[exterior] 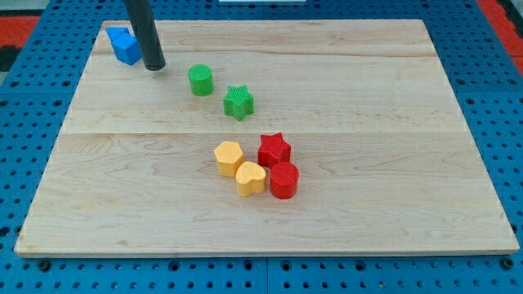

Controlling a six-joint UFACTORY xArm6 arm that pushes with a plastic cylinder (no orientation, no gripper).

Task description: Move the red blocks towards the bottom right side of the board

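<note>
A red star block [274,149] and a red round block [284,180] sit close together just below the board's middle, the round one under the star. My tip [154,65] rests on the board at the view's top left, far from both red blocks. It stands just right of the blue blocks [124,45] and left of the green round block [200,80].
A green star block [239,102] lies between the green round block and the red star. Two yellow blocks [230,158] [251,178] touch the red blocks on their left. The wooden board [409,163] lies on a blue pegboard.
</note>
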